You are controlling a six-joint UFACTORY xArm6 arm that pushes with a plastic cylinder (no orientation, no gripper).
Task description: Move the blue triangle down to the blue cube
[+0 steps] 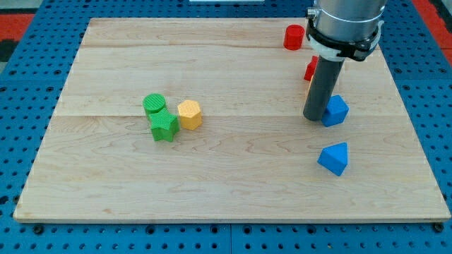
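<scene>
Two blue blocks lie at the view's right. The upper one (336, 111) looks like a cube seen corner-on. The lower one (333, 158) looks like a triangle and lies apart from it, about a block's width below. My rod comes down from the view's top right. My tip (314, 118) rests on the board right against the left side of the upper blue block. It is above and a little left of the lower blue block.
A red cylinder (294, 37) stands at the top. A red block (311, 68) and a yellow-orange sliver (308, 88) are partly hidden behind the rod. A green cylinder (154, 104), a green star (164, 125) and a yellow hexagon (189, 113) cluster at centre left.
</scene>
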